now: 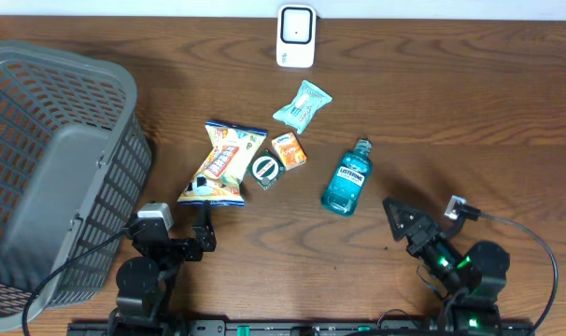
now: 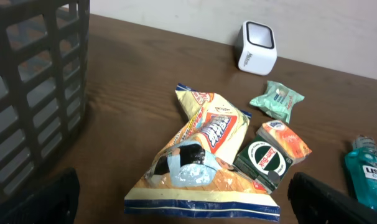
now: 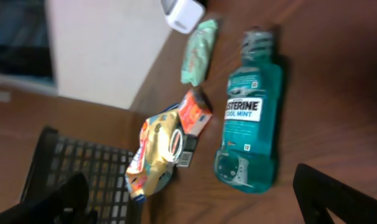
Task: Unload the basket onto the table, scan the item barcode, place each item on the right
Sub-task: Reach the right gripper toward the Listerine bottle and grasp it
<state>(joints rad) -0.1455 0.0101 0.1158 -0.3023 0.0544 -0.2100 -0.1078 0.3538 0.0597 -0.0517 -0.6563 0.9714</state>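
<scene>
You look not to have started scanning: left claw (image 1: 205, 235) and right claw (image 1: 406, 227) gape empty, teal plastic mouthwash bottle (image 1: 346, 177) lying on the brown wooden counter (image 1: 470, 93).

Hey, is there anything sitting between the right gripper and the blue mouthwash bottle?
Nothing visible. Only bare table lies between the open right gripper and the mouthwash bottle, which lies flat just ahead of it. The orange box sits on the bottle's far side, away from that gripper.
</scene>
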